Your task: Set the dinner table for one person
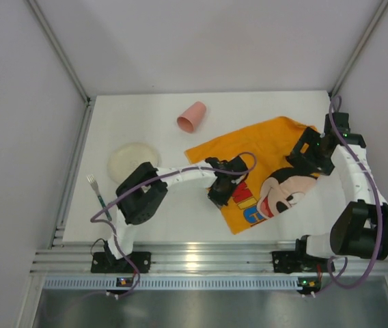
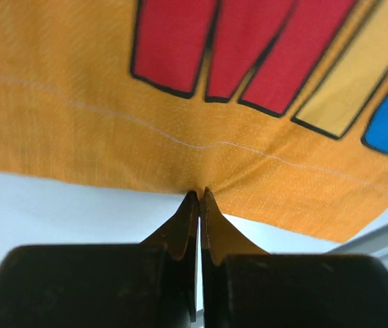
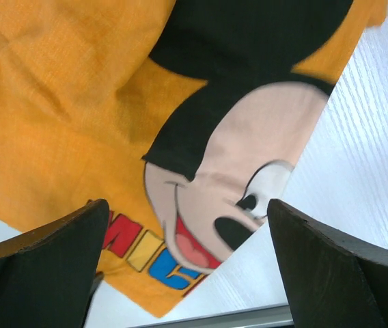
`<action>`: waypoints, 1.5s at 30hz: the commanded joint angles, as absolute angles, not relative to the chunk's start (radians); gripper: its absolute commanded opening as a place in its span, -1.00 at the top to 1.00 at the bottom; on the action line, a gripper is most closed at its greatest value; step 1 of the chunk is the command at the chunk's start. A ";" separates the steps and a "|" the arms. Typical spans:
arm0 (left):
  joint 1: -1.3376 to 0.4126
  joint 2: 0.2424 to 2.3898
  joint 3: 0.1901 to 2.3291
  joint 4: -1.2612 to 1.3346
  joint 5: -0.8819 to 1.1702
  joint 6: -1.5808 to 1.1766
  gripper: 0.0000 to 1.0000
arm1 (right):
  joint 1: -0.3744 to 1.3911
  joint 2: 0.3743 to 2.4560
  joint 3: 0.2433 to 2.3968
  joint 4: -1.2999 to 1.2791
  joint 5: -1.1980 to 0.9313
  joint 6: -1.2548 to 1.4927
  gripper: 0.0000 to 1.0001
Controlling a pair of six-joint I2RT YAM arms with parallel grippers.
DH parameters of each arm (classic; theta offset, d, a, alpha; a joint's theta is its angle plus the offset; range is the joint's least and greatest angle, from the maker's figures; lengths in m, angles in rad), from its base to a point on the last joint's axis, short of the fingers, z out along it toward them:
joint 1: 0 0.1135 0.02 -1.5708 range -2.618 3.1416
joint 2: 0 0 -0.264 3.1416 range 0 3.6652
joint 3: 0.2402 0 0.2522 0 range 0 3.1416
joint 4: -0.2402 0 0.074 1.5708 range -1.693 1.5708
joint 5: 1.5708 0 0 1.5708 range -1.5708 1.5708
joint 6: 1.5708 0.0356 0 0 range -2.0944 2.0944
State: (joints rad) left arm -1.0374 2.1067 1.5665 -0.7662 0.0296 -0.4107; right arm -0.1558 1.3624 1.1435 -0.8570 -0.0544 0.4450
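On the white dinner table [image 1: 146, 126] an orange Mickey Mouse cloth [image 1: 266, 147] lies rumpled and askew at centre right. My left gripper [image 1: 218, 196] is at the cloth's left edge. In the left wrist view its jaws [image 2: 199, 194] are pressed together on the hem of the cloth [image 2: 98, 102], which puckers at the tips. Over the cloth's right part hovers my right gripper [image 1: 303, 157]. It stands wide open [image 3: 187, 208], with nothing between the fingers and Mickey's face [image 3: 235, 171] below.
A pink cup [image 1: 191, 117] lies on its side at the back of the table. A cream plate [image 1: 134, 161] sits at the left, with a fork [image 1: 97, 191] nearer the left rail. Aluminium rails [image 1: 201, 258] run along the near edge.
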 commanded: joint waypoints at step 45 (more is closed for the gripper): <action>-0.908 1.772 1.042 -0.848 0.012 -0.747 -0.70 | -0.123 1.901 1.218 -0.594 -0.193 0.453 1.00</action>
